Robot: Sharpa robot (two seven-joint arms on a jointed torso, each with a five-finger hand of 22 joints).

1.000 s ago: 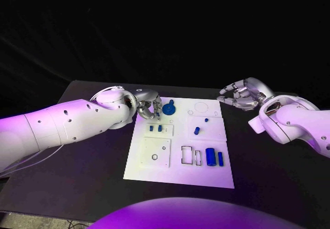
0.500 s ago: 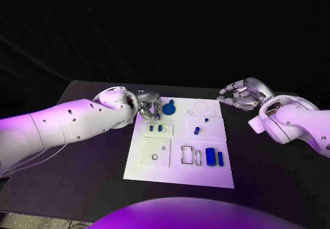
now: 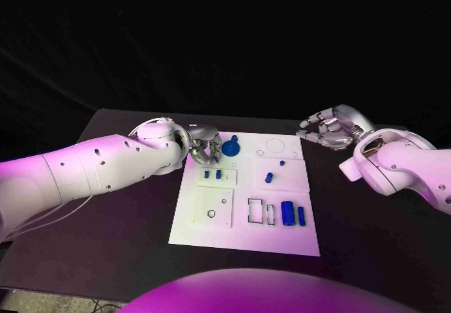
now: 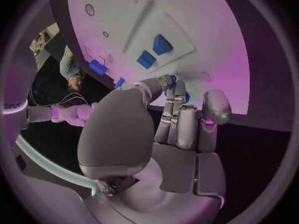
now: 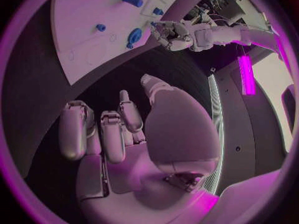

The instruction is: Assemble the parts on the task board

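Note:
The white task board (image 3: 214,229) lies mid-table. My left hand (image 3: 201,147) hovers over its far left corner and pinches a small blue part (image 4: 170,80) between thumb and fingers, just beside a round blue part (image 3: 232,149). Two small blue pegs (image 3: 212,175) stand in a raised plate below it. More small pegs (image 3: 269,177) sit mid-board. A thick blue cylinder (image 3: 287,214) and a slim one (image 3: 301,216) lie at the near right. My right hand (image 3: 329,130) hangs off the board's far right corner, fingers loosely bent and holding nothing.
A raised square plate (image 3: 214,207) with a small ring hole and two rectangular slots (image 3: 262,212) occupy the board's near half. Black tabletop (image 3: 113,222) surrounds the board on both sides. The right wrist view shows the board (image 5: 81,45) and my left hand (image 5: 171,32) beyond the right fingers.

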